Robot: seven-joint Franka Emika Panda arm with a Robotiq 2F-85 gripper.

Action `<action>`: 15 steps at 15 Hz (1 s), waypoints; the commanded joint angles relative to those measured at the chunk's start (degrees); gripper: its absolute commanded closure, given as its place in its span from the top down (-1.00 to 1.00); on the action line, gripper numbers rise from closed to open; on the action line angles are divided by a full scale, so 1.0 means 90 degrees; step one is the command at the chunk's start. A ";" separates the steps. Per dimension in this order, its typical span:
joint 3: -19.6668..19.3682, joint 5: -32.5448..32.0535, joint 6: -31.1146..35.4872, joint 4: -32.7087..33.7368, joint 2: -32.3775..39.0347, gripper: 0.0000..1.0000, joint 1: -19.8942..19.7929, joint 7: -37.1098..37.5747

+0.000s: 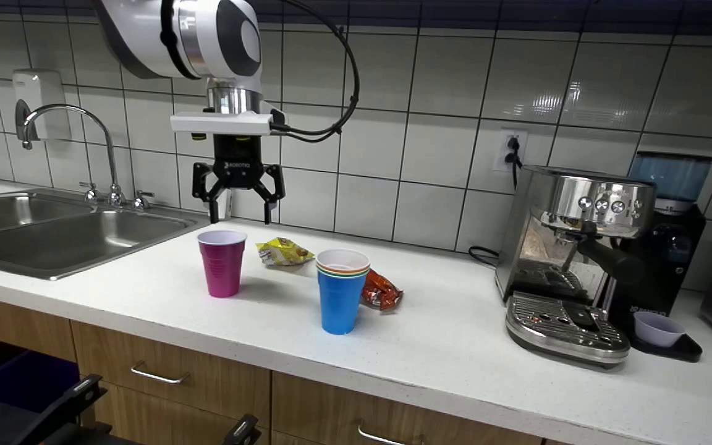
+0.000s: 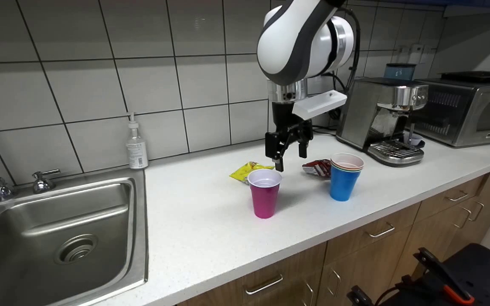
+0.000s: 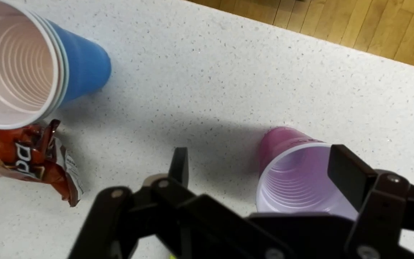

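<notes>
Above the counter [image 1: 455, 346], hand [image 1: 240, 217] spread wide, pink cup [image 3: 296, 176] partly hidden in wrist view

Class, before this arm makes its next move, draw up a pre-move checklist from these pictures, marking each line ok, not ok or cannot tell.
1. End effector open and holding nothing: ok.
2. Pink cup standing upright on the counter: ok.
3. Pink cup centred between the fingers in the wrist view: not ok; it sits to one side, with one finger overlapping its opening.
4. Fingers clear of the pink cup: ok; an exterior view shows a gap above its rim.
5. Blue cup stack upright: ok.
6. Yellow packet and red packet sealed: cannot tell; both look crumpled.
</notes>
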 commanded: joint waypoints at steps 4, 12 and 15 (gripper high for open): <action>0.0054 -0.0112 0.0213 0.0270 0.0384 1.00 0.0077 0.0599; 0.0048 -0.0087 0.0234 0.0657 0.0872 1.00 0.0142 0.0742; 0.0037 -0.0082 0.0230 0.0798 0.1035 1.00 0.0163 0.0768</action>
